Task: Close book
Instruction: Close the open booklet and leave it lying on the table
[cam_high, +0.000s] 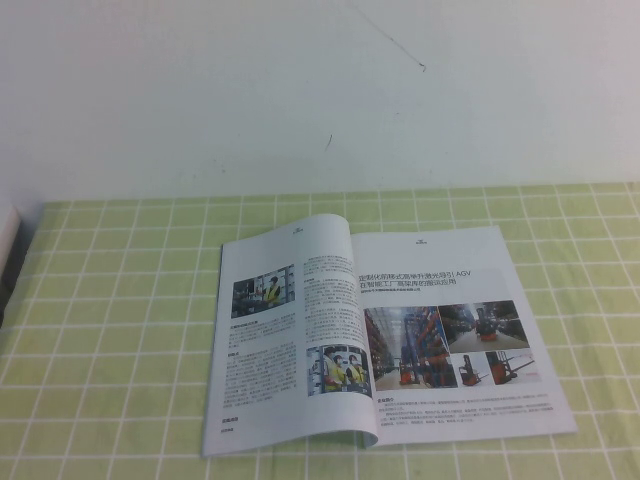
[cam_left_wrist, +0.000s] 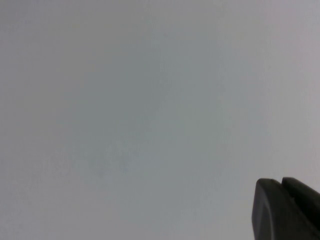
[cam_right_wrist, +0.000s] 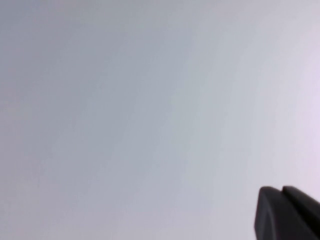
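An open book (cam_high: 370, 335), a thin magazine with photos and printed text, lies flat on the green checked tablecloth (cam_high: 120, 300) in the high view. Its left pages arch up near the spine, while the right page lies flat. Neither arm appears in the high view. The left wrist view shows only a blank pale surface, with my left gripper (cam_left_wrist: 281, 181) in a corner, its two dark fingertips pressed together and holding nothing. The right wrist view is the same: my right gripper (cam_right_wrist: 281, 189) is shut and empty against a plain pale background. The book is in neither wrist view.
A white wall (cam_high: 320, 90) rises behind the table's far edge. A pale object (cam_high: 6, 235) pokes in at the left edge of the high view. Bare cloth surrounds the book on all sides.
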